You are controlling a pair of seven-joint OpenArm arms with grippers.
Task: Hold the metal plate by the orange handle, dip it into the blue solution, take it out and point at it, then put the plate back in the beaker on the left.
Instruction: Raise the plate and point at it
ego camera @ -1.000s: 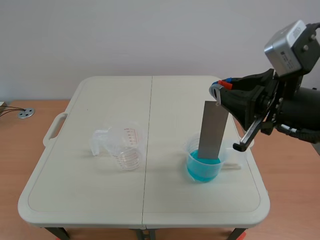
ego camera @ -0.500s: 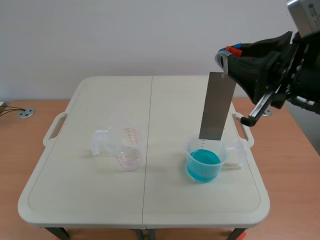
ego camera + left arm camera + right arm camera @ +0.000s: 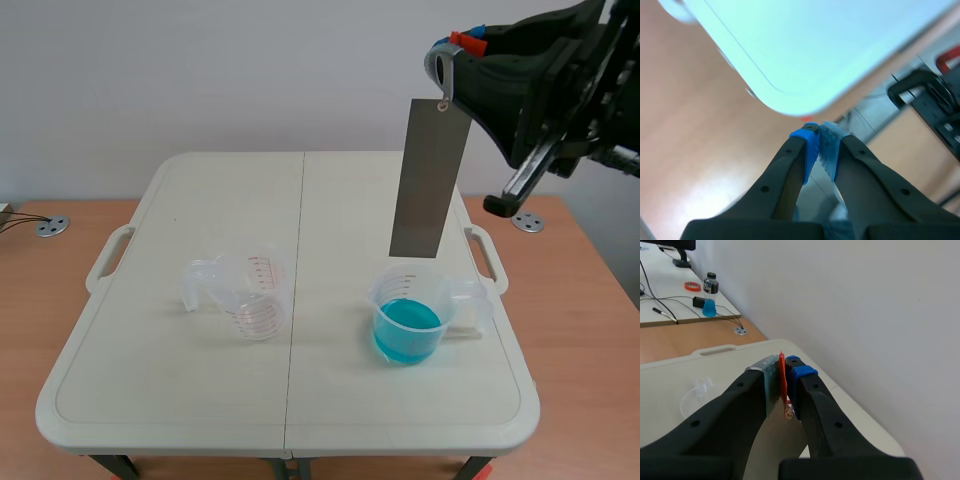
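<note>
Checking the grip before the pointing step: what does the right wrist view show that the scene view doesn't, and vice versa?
Right wrist only: both pads pressing the orange handle, and a bottle on a far desk. Scene only: the metal plate's lower edge hanging above the beaker of blue solution. Both: the right gripper, the empty beaker, the white table.

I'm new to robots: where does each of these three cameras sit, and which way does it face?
Scene view: between the arms, facing across the table to the wall; shows the right gripper holding the metal plate above the blue solution.
Left wrist view: on the left arm, facing past its shut left gripper toward a table corner and floor.
Right wrist view: on the right arm, facing past its gripper, shut on the orange handle, toward table and wall.
Shared: scene and right wrist views show the empty beaker.
</note>
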